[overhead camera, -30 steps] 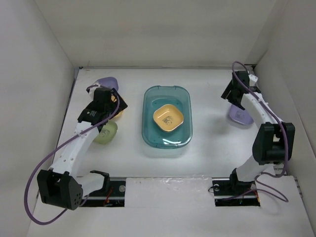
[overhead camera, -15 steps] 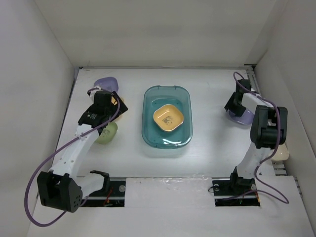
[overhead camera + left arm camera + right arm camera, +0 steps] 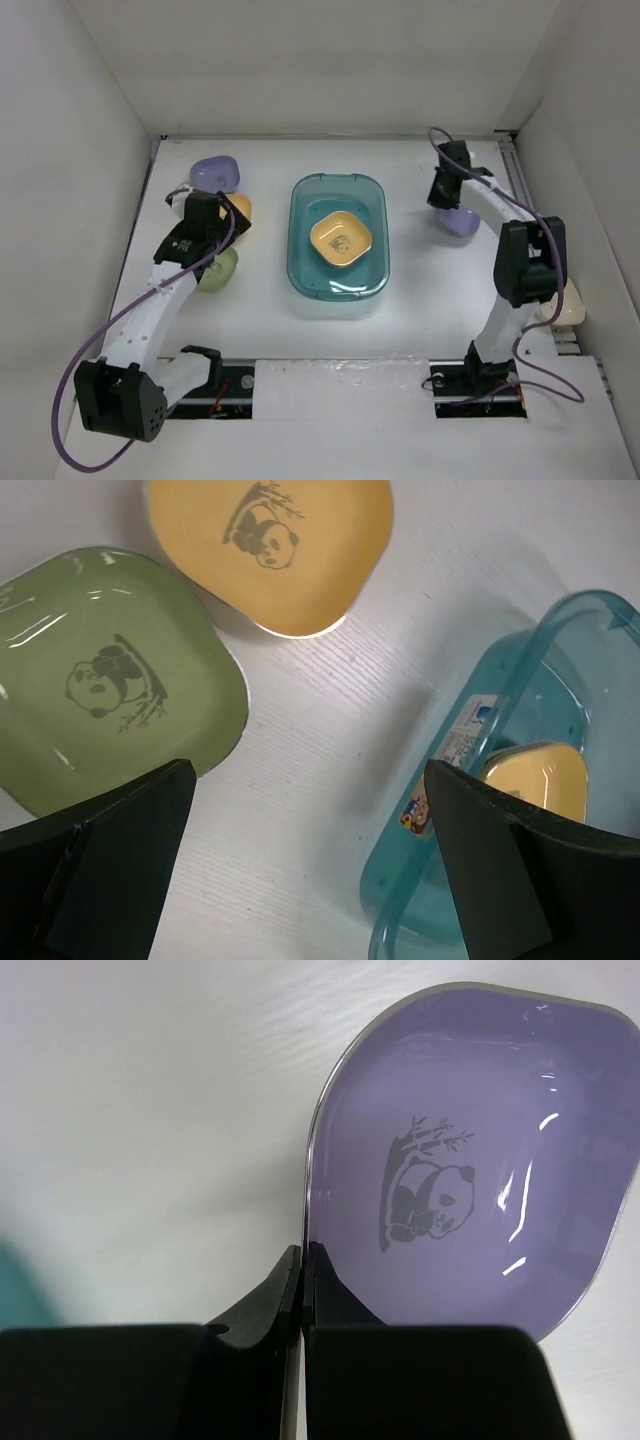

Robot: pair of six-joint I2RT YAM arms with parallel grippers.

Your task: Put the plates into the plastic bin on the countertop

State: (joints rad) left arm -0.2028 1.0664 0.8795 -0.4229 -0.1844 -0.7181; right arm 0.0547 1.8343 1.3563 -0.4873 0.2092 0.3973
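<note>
Right wrist view: right gripper is pressed together on the near-left rim of the purple plate, a thin edge pinch with the panda print facing up. The rim grip is likely chosen because the shallow dish offers nothing else to hold. Cannot tell whether the plate is clear of the countertop yet.

Top view: this plate sits in the upper right of the frame, well apart from the plastic bin at centre. One orange-yellow plate already lies inside the bin. The path from plate to bin looks bare; the bin's wall is the one thing to get over.

Left gripper is spread wide and holds nothing. It hovers at left of frame over bare surface between the green plate and the bin. Judged: poised for the green plate. An orange plate lies just beside it; the two look nearly touching, which may crowd a finger. Second purple plate is at upper left. Cream plate is at the right edge, partly behind the right arm.
</note>
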